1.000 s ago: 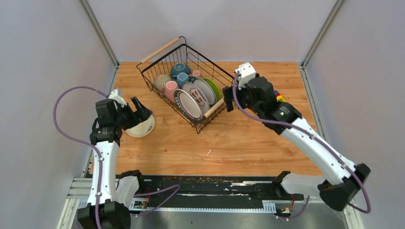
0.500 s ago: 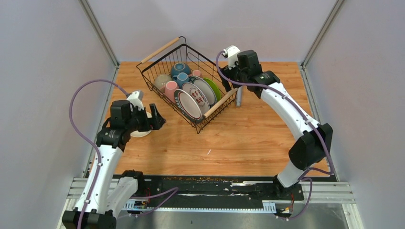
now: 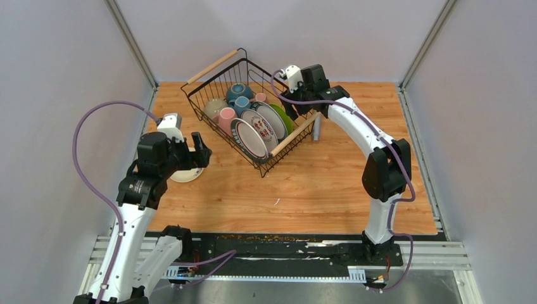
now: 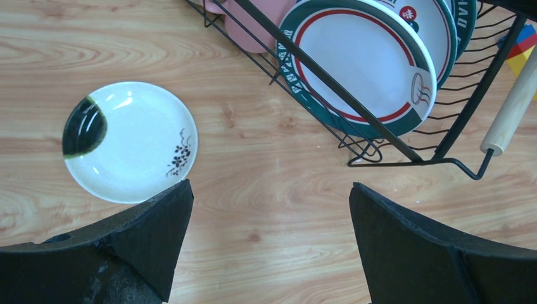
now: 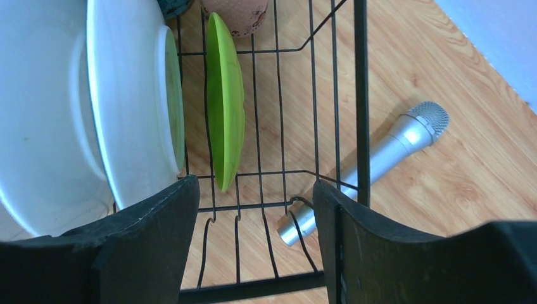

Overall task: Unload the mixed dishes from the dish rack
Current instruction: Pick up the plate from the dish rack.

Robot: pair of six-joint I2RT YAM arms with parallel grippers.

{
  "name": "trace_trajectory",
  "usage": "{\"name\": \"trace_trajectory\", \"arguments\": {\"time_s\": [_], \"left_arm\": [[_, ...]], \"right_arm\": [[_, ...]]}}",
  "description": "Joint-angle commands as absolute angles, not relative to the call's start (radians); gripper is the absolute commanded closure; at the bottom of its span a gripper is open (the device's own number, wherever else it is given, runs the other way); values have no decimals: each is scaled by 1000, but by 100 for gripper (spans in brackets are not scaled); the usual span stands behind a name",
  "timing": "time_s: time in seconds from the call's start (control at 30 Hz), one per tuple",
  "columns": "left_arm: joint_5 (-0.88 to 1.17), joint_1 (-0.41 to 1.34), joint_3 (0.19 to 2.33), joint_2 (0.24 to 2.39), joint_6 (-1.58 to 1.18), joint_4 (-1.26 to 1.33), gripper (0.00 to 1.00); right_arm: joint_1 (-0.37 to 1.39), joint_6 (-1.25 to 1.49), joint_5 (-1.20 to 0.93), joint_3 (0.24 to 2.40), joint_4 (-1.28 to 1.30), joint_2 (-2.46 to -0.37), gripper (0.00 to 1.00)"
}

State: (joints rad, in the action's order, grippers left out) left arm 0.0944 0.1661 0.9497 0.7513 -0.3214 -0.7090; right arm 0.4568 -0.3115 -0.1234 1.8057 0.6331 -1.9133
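Dish rack (image 3: 213,67) of black wire with two pale wooden rod handles, set askew toward the far side of the wood-grain tabletop (image 3: 316,190) and loaded nearly full, unloading judged barely begun. Right arm (image 3: 354,123) arched over the rack's right end, right gripper (image 5: 253,183) poised above the open top, jaws parted and empty, thin wire wall beneath them, probably lined up for the outermost plate. Left arm (image 3: 130,215) bent at the left, left gripper (image 4: 269,202) hovering over bare wood between the rack's corner and a lone dish, jaws spread wide, holding nothing. Glossy white plates (image 4: 361,63) with teal-and-red rims stood on edge in a tight row beside the near wooden handle (image 4: 510,117), upright presumably for draining and so offering only slim rims to pinch. Lime-green plate (image 5: 225,101), smooth and thin, last in that row, just inside the wire. Small white saucer (image 4: 130,140) with a dark green patch and an inked sprig, flat on the table, apart from the rack, apparently marking the unloading spot. Pink mug (image 3: 227,118), blue-grey mug (image 3: 242,104), teal bowl (image 3: 239,90) and beige bowl (image 3: 214,107) packed behind the plates. Grey cylinder (image 5: 392,149) with a mesh-textured tip lying just outside the rack; corner of a coloured toy block (image 4: 522,47) beyond.
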Motion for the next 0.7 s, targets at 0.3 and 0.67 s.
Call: {"name": "trace_trajectory", "arguments": {"time_s": [0.3,0.67], "left_arm": [[25,176,963,760,-272,-727,0],[30,175,939,729,-271,-706,0]], "right_arm": [[453,-375,-210,1879,590,-2030,36],[456,-375,-174,1872,563,-2058,57]]}}
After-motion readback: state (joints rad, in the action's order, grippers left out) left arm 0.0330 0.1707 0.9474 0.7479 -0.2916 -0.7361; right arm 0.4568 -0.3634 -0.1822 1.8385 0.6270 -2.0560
